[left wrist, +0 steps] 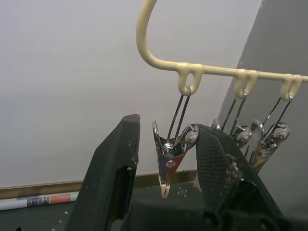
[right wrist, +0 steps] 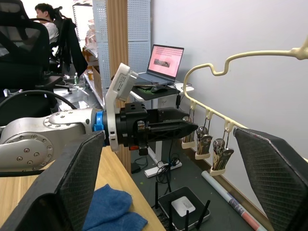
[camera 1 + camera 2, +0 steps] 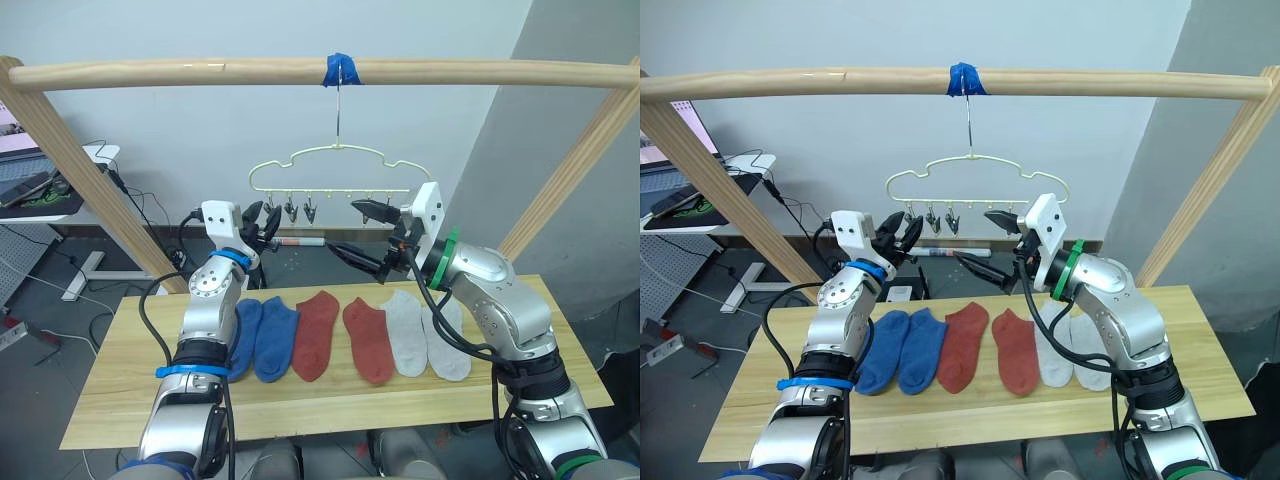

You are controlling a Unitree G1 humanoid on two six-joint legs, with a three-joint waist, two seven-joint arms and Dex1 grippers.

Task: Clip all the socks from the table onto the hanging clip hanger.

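Note:
Several socks lie side by side on the table (image 3: 110, 400): two blue socks (image 3: 262, 335), two rust red socks (image 3: 318, 332) and two light grey socks (image 3: 445, 340). The pale yellow clip hanger (image 3: 330, 152) hangs by its hook from the pole above them, with metal clips in a row below it. My left gripper (image 3: 262, 222) is raised to the hanger's left end and stands open, with the end clip (image 1: 166, 163) between its fingers (image 1: 115, 178). My right gripper (image 3: 341, 225) is wide open under the hanger's right half and holds nothing.
A round wooden pole frame (image 3: 200, 72) spans the table, with blue tape (image 3: 339, 68) at the hook. Slanted poles (image 3: 90, 190) stand on both sides. A desk with a laptop (image 2: 163, 62) and floor cables are to the left, and a seated person (image 2: 43, 12) is beyond.

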